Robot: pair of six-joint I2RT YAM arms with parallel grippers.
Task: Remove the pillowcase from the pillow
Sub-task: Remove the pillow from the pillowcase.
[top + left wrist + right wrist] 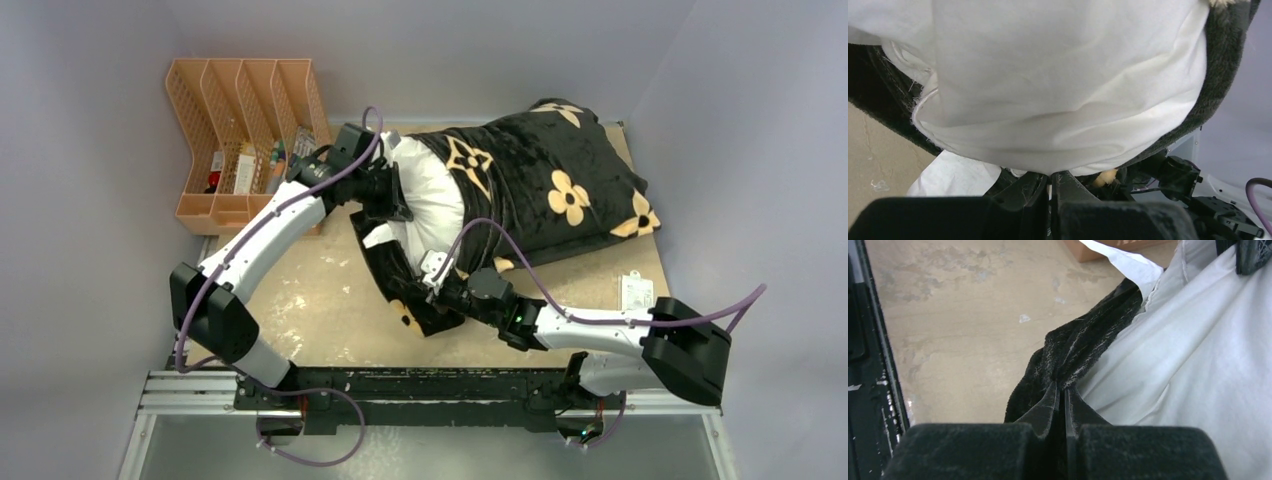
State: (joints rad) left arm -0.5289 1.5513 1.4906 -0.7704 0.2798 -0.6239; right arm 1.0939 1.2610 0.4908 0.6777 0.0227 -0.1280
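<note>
Clamping my left gripper (1052,182) on the pillow (1058,85) and my right gripper (1062,395) on the pillowcase (1073,355) hem, both bundled around the worktop's (310,300) middle, I fear either shallow pinch slipping when pulled.

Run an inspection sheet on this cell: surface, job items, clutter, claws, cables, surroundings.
Surface: tan tabletop, blotchy and stained.
Job's things: black flower-print pillowcase covers the far right part of the pillow. The white pillow bulges out of the case's open mouth.
Clutter: orange file rack at far left with small items inside. A white card lies near the right edge.
Claws: left claw is shut, apparently pinching the pillow's white fabric. Right claw is shut on the pillowcase's black edge.
Cables: purple cables run along both arms, and the right one arcs over the pillowcase.
Surroundings: grey walls and a mounting rail at the near edge.
</note>
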